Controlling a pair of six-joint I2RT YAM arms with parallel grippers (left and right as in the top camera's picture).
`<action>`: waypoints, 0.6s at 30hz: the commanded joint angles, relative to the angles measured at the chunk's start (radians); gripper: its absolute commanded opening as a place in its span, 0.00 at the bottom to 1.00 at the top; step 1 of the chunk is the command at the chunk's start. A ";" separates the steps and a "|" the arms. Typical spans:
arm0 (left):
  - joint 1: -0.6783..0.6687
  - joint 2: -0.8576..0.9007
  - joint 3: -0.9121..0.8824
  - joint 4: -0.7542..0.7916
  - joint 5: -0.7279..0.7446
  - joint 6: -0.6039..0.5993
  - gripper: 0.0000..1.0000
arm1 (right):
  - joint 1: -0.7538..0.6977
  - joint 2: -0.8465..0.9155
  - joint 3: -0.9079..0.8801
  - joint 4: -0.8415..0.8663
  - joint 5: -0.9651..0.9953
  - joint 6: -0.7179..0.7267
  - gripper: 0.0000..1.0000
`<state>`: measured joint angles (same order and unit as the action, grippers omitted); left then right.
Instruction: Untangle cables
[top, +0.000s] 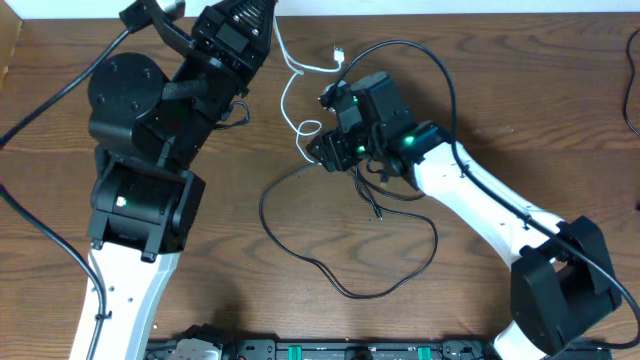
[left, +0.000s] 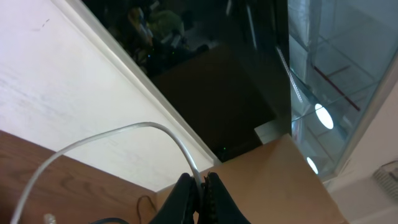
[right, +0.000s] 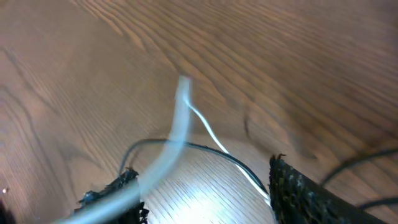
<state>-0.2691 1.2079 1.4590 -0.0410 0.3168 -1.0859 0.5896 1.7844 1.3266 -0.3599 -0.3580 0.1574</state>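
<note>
left gripper (left: 200, 182) is seen shut on the white cable (left: 124, 130), which is pinched and lifted near the far table edge. right gripper (right: 205, 186) is held low over the table (top: 520, 110), jaws well apart. the white cable and a strand of the black cable (right: 205, 148) are both framed between its fingers (right: 292, 186), neither pinched.

from overhead, the white cable is run from the left gripper down through small loops to the right gripper. the black cable is spread in a wide open loop on the wood in front. the crossing of the two is hidden under the right gripper.

risks, as judged:
- both cords could be caught together if the jaws are closed here, and the tangle dragged tighter.
- a small loop could be cinched if the white cable is pulled while crossed.
- the thin cord could be slipped from the shut jaws under tension.
- the white plug (top: 338, 55) could be snagged on the right gripper.
</note>
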 joint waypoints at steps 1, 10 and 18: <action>0.005 -0.010 0.010 0.014 0.012 -0.046 0.08 | 0.029 0.026 -0.007 0.030 0.021 0.034 0.61; 0.005 -0.010 0.010 0.024 0.012 -0.045 0.08 | 0.064 0.175 -0.006 0.215 0.053 0.165 0.59; 0.005 -0.009 0.010 0.023 0.012 -0.037 0.08 | 0.081 0.282 -0.006 0.313 0.053 0.182 0.48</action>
<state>-0.2691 1.2079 1.4590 -0.0250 0.3168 -1.1263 0.6640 2.0544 1.3258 -0.0525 -0.3134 0.3111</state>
